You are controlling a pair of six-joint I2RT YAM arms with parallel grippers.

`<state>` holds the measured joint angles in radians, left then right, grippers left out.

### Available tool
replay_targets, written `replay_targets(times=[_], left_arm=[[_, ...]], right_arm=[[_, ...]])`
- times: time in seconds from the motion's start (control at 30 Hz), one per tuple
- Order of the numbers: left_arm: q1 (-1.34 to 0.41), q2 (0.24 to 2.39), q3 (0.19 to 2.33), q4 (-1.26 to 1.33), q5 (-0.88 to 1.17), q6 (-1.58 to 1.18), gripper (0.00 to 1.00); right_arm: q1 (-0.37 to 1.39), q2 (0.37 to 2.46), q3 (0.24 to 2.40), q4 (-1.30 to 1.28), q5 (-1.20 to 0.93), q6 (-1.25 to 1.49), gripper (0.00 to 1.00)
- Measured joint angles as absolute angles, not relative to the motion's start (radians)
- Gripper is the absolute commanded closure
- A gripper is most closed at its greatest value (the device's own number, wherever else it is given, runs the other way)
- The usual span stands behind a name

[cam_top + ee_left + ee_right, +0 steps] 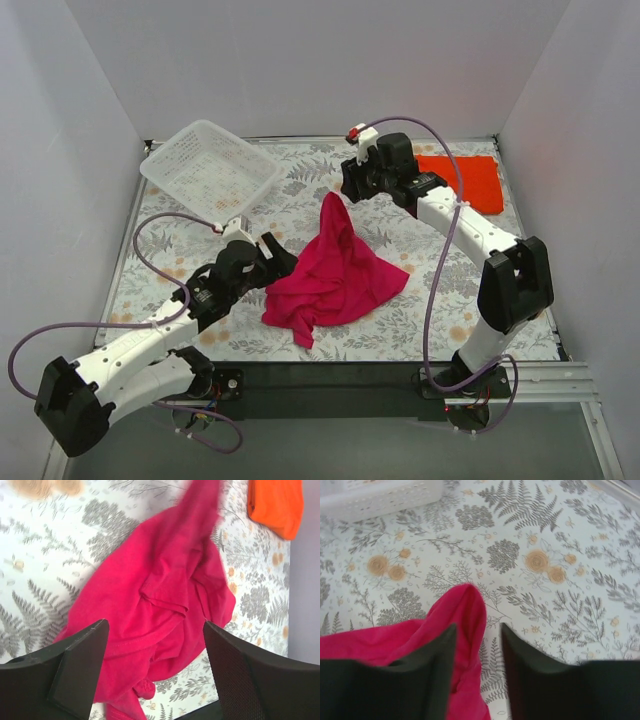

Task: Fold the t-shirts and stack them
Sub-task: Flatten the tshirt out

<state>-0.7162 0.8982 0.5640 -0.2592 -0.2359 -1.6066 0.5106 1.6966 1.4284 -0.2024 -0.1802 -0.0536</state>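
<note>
- The left tool [156, 627] hovers over the near-left part of the worktop [450, 300]. Its two fingers are wide apart and hold nothing, and their tips sit over the left edge of the magenta-pink t-shirt [335, 275].
- The magenta-pink t-shirt lies crumpled around the middle of the worktop, closer to the near edge. It is broad at the bottom and rises to a narrow peak on its far side. Sleeves and collar cannot be picked out among the folds, and in the left wrist view the peak is blurred.
- The right tool [478, 630] is at that peak, beyond the middle of the worktop. Its fingers are parted, with patterned worktop showing in the gap. Pink cloth runs behind its left finger and partly into the gap lower down. Whether the cloth touches that finger cannot be told.
- The orange-red t-shirt [475, 180] lies flat and folded in the far right corner. The right arm covers its left end, and the left wrist view cuts it off at the top.
- A white mesh basket [210, 168] sits tilted in the far left corner. Only a strip of it shows in the right wrist view.
- Count: two t-shirts, one basket, two tools.
</note>
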Motion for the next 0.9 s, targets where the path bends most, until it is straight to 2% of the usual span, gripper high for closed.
replay_targets(times=[0.1,0.2,0.37,0.5,0.6,0.9], left_arm=[[-0.715,0.923,0.632,-0.268,-0.213,-1.486,0.29],[-0.715,0.937,0.683,-0.27,-0.129,-1.339,0.29],[-0.715,1.021,0.727,-0.308,-0.01,-1.135,0.3],[-0.715,1.11,0.73,-0.37,0.02,-1.0,0.3],[-0.719,1.153,0.733,-0.399,0.02,-0.926,0.3],[-0.756,1.242,0.768,-0.412,-0.03,-0.803,0.32]], right_arm=[[0.495,1.653,1.357,-0.168,-0.139,-0.096,0.19],[0.45,1.513,1.19,-0.164,-0.229,-0.221,0.11],[0.35,1.225,0.928,-0.214,-0.528,-0.499,0.13],[0.362,1.159,0.804,-0.251,-0.651,-0.631,0.2],[0.365,1.215,0.775,-0.291,-0.656,-0.648,0.28],[0.47,1.367,0.775,-0.261,-0.496,-0.551,0.28]])
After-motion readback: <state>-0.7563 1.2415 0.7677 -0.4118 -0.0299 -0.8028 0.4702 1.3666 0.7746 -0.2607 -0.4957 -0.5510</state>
